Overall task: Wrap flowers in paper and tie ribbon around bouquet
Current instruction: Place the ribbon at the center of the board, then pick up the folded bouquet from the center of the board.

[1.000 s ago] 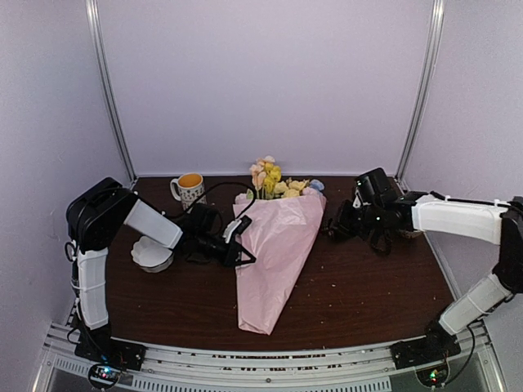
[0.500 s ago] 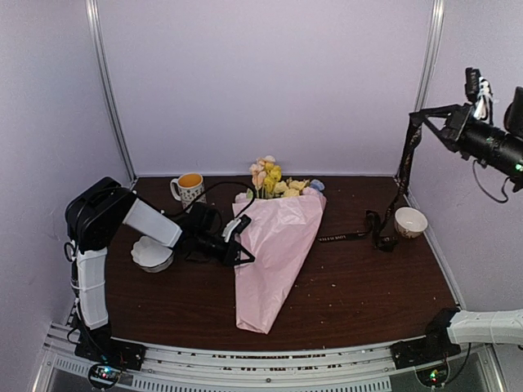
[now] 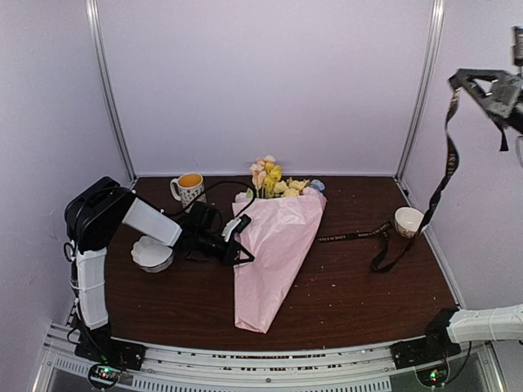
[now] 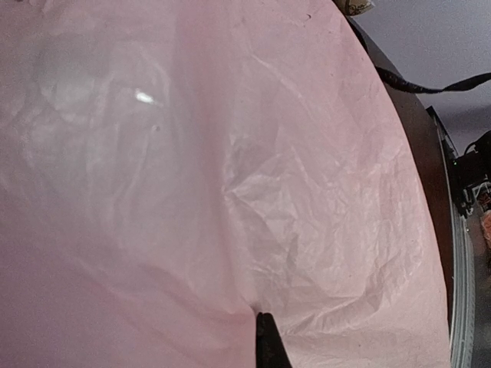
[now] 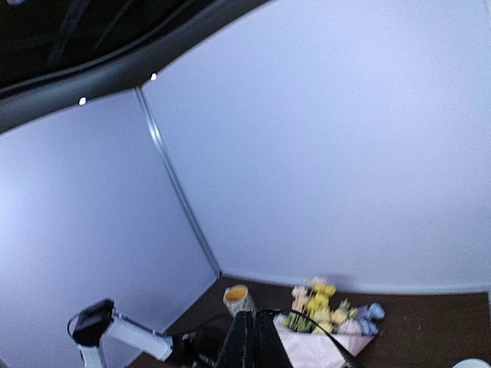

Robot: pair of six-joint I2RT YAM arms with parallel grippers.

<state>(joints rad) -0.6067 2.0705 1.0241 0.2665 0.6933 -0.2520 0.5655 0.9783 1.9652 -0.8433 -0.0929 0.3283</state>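
Top external | right gripper (image 3: 459, 79) high, clamped on ribbon (image 3: 446, 163) | ribbon hangs beneath it, passing bowl (image 3: 409, 220) | left gripper (image 3: 239, 245) closed, pinching paper (image 3: 278, 237) | mug (image 3: 189, 189) behind it

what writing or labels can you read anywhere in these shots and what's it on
The ribbon: pale lettering on one stretch, too small to read.
The mug: small dark marks, too small to tell whether they are text.
No other text is visible in any view.
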